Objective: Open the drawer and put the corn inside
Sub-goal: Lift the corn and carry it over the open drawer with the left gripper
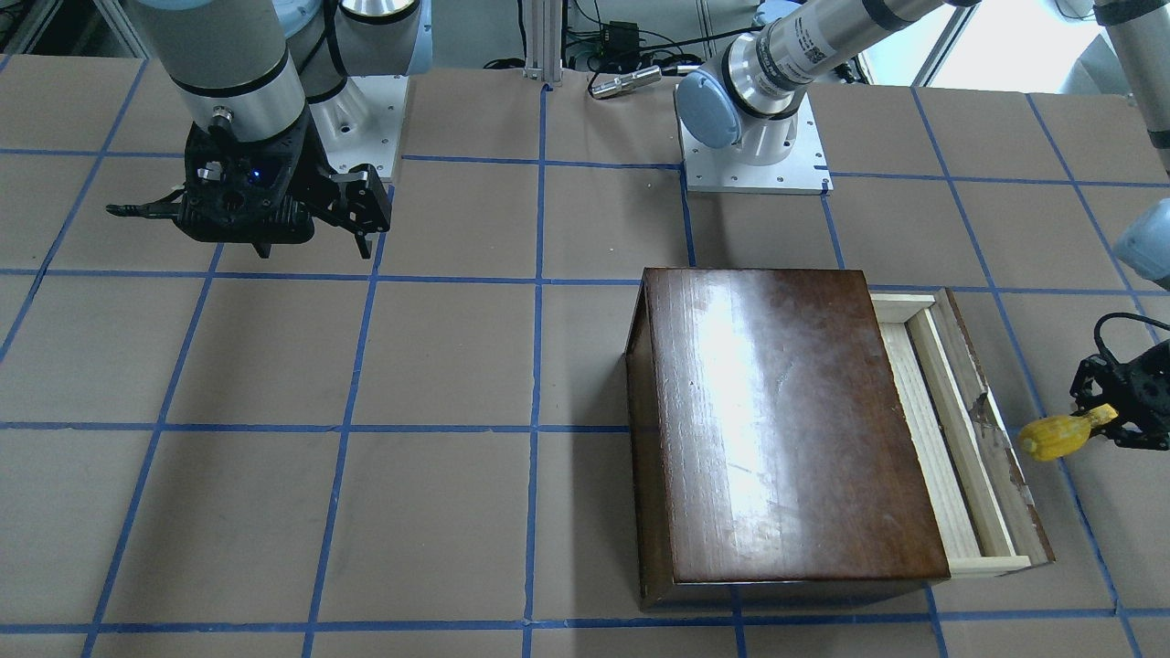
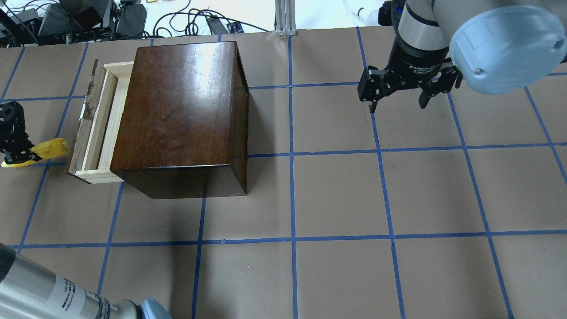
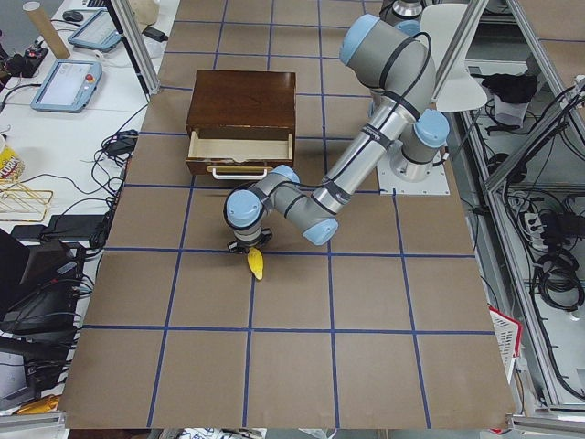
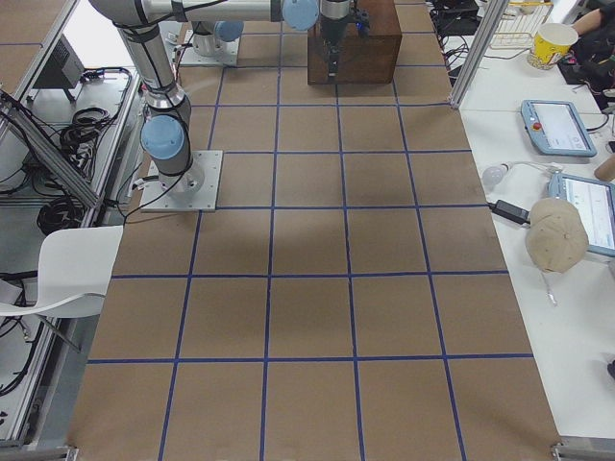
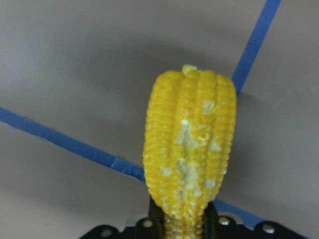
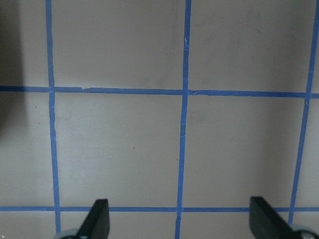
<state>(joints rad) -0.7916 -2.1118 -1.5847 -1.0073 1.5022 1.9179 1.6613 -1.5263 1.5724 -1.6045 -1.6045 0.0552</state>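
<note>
The corn (image 5: 189, 144) is in the left gripper (image 1: 1101, 422), which pinches only its thin end, so most of the cob sticks out free beyond the fingers. In the front-facing view it is at the right edge of the frame, outside the drawer (image 1: 951, 439) and just beside its dark front panel, not yet over the opening. With such a short hold, I judge that the cob can turn or slip out when the arm swings.

The drawer is pulled only partly out of the box (image 1: 786, 420), and the open part is a narrow pale strip between the panel and the box top. If the cob comes across this strip and not along it, it may catch on the panel or the box edge and fall on the table (image 1: 439, 366). A low approach can also knock the panel and push the drawer in.

Farthest, in the upper left of the frame, the right gripper (image 1: 242, 233) hangs with fingers spread and holds nothing.
</note>
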